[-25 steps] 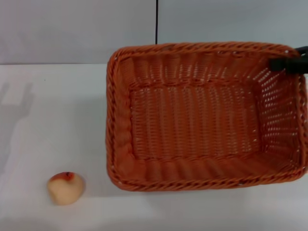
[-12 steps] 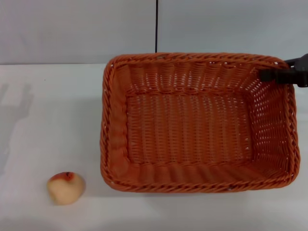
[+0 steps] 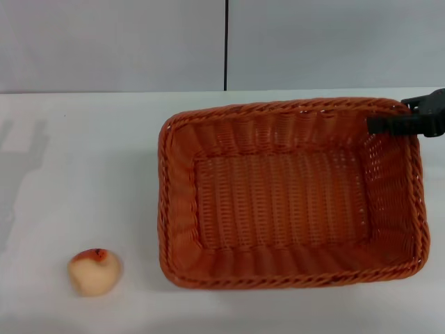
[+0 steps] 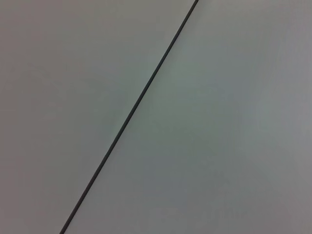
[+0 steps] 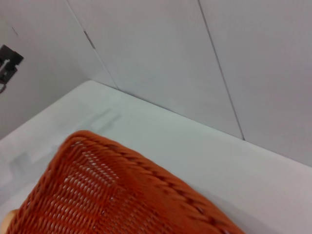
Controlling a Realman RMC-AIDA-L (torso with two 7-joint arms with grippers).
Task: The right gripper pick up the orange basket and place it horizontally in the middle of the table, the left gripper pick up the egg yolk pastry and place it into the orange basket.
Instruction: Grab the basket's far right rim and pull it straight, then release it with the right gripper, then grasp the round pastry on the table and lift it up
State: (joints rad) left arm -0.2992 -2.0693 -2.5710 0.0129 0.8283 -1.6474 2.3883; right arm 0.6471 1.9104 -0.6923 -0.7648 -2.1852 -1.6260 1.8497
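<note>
Right gripper point(image 3: 389, 124) at the far right corner of the orange basket point(image 3: 292, 191), jaws closed on its braided rim, basket lying lengthwise mid-surface point(image 3: 83, 160), egg yolk pastry point(image 3: 94, 271) near left, well apart from basket.

orange basket point(image 3: 285, 195): woven wicker-look, ribbed, slight sheen, braided rim. table point(image 3: 83, 174): smooth matt white. egg yolk pastry point(image 3: 94, 271), 8 o'clock: soft matt crust.
</note>
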